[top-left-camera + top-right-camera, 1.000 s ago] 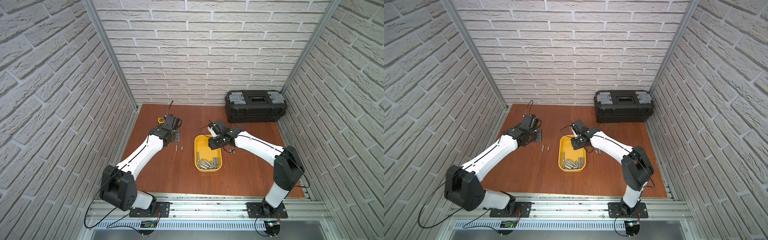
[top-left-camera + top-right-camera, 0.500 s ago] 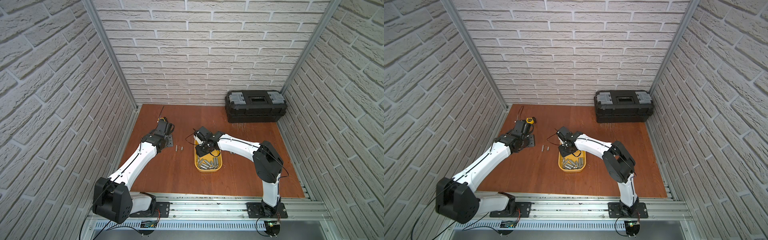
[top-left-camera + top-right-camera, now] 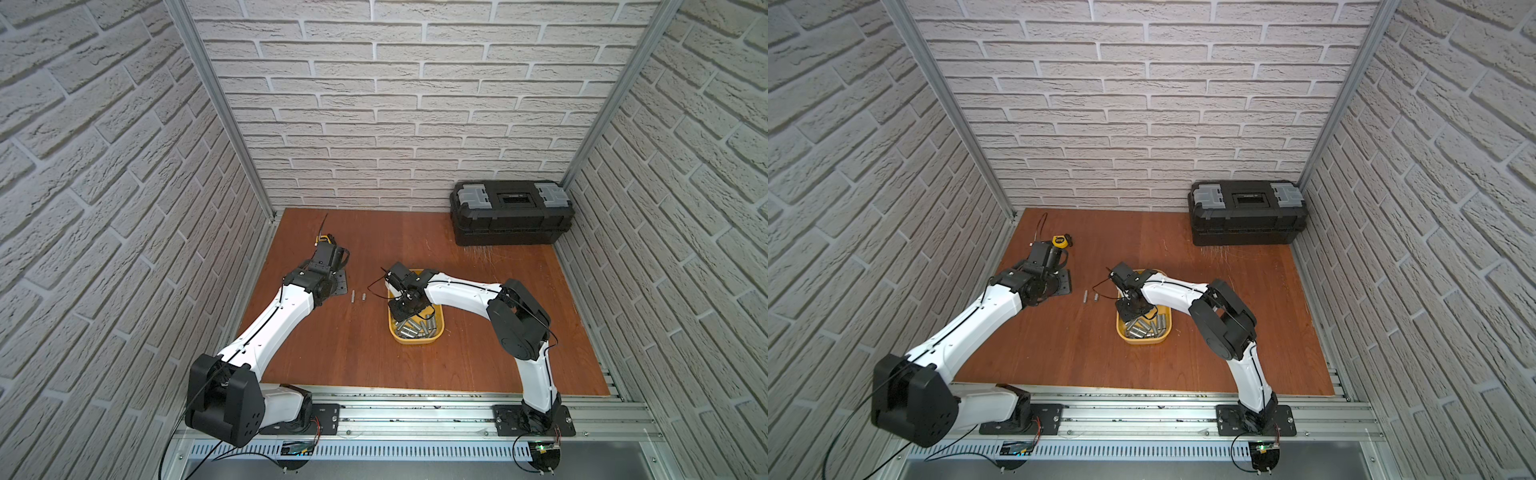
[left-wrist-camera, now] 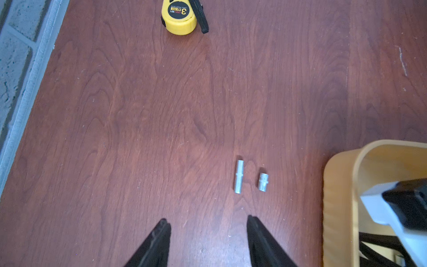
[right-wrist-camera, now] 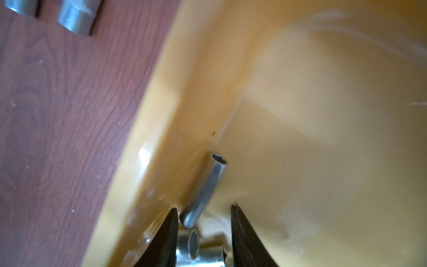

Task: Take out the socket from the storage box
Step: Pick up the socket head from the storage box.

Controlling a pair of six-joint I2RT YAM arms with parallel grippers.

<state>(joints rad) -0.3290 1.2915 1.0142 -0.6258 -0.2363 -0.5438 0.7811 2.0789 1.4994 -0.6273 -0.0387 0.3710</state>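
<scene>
Inside the glossy storage box (image 5: pixel 300 92) lies a slim cylindrical socket (image 5: pixel 205 187)

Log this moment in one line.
right end effector: open, straddling slim socket in storage box | left end effector: open, empty | on table: long socket, short socket

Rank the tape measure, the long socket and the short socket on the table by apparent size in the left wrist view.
Largest: tape measure, though farthest from the camera and cut by the frame edge.
Next: long socket.
Smallest: short socket, beside it at similar distance.
</scene>
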